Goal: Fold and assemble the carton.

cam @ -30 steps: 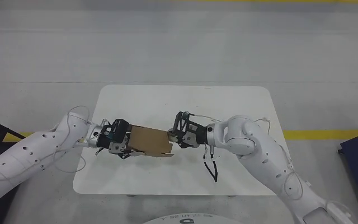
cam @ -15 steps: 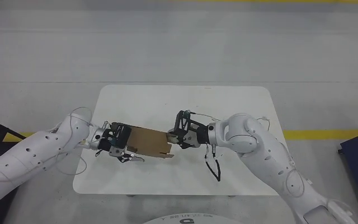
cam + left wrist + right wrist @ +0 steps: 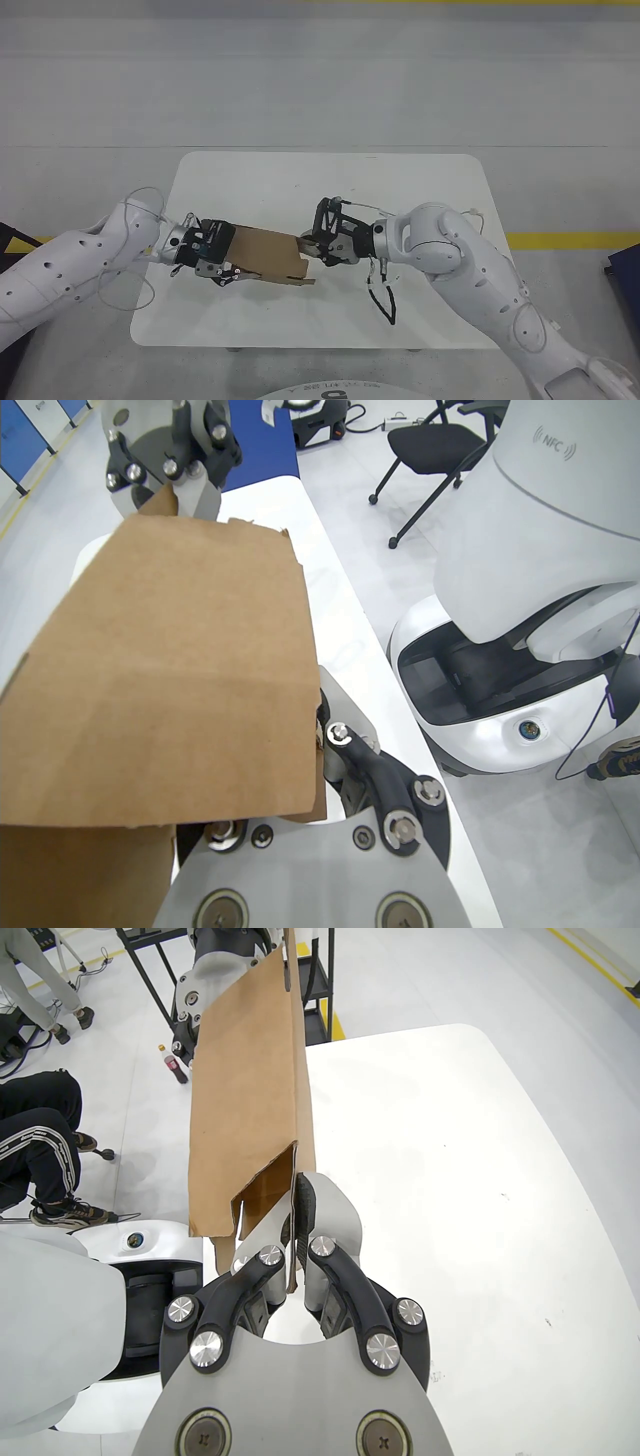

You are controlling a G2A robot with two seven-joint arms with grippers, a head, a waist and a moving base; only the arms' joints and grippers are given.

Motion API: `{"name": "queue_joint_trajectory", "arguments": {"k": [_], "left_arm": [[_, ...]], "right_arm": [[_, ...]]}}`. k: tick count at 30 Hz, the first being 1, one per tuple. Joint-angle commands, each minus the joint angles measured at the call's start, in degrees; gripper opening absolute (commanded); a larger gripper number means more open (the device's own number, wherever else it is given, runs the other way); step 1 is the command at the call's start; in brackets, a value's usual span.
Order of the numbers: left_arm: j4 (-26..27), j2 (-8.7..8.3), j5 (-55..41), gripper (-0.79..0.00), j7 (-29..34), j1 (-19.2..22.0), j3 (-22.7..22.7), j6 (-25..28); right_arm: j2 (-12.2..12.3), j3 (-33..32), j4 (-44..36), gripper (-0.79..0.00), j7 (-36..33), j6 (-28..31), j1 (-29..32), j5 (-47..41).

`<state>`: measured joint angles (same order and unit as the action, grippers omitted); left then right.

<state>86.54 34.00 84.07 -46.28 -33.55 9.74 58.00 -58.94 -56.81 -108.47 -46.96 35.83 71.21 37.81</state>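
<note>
Cardboard like this is light and thin, so be gentle with it. The carton [image 3: 268, 255] is partly opened out into a sleeve and hangs between the two arms over the white table [image 3: 420, 200], a bit toward 9 o'clock from the table's middle. Your right gripper [image 3: 295, 1215] is at the carton's 3 o'clock end, closed tight on one thin flap edge. The left gripper [image 3: 230, 262] is at the 9 o'clock end. The board looks stiff on its flat sides but bends easily at the creases. I think it would crumple or tear if you pull the ends apart hard or twist it. It does not look slippery, and the rubbery pads [image 3: 302, 1208] should hold it well. Good places to hold are the flat walls close to a crease, not a flap's tip, which just folds over. Some things are hard to see. The brown board lies right over the left gripper in its own wrist view, so its grip is hard to see, but it is closed. Near the right gripper there is just a small dark gap, so how open the carton is inside is a guess. The underside is hidden, and you cannot tell if the low edge touches the table.
</note>
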Motion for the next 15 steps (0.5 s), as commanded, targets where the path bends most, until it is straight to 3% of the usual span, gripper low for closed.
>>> {"name": "queue_joint_trajectory", "arguments": {"k": [1, 2, 4, 15], "left_arm": [[0.5, -0.41, -1.4, -0.785, 0.0, 0.3, 0.0, 0.0], [0.8, -0.68, -2.2, -0.785, 0.0, 0.4, 0.0, 0.0], [1.0, -1.25, -4.2, -0.785, 0.0, 0.7, 0.0, 0.0], [2.1, -2.84, -8.2, -0.785, 0.0, 0.8, 0.0, 0.0]], "right_arm": [[0.1, 0.3, -0.1, -0.588, -1.6, 0.8, 0.0, 0.5], [0.2, 0.5, -0.2, -0.529, -2.3, 1.2, 0.0, 0.5], [0.5, -0.3, -0.3, -0.486, -2.9, 1.7, 0.2, 0.2], [3.5, -13.7, -2.8, -0.471, 3.8, 10.8, 8.4, -7.8]]}}
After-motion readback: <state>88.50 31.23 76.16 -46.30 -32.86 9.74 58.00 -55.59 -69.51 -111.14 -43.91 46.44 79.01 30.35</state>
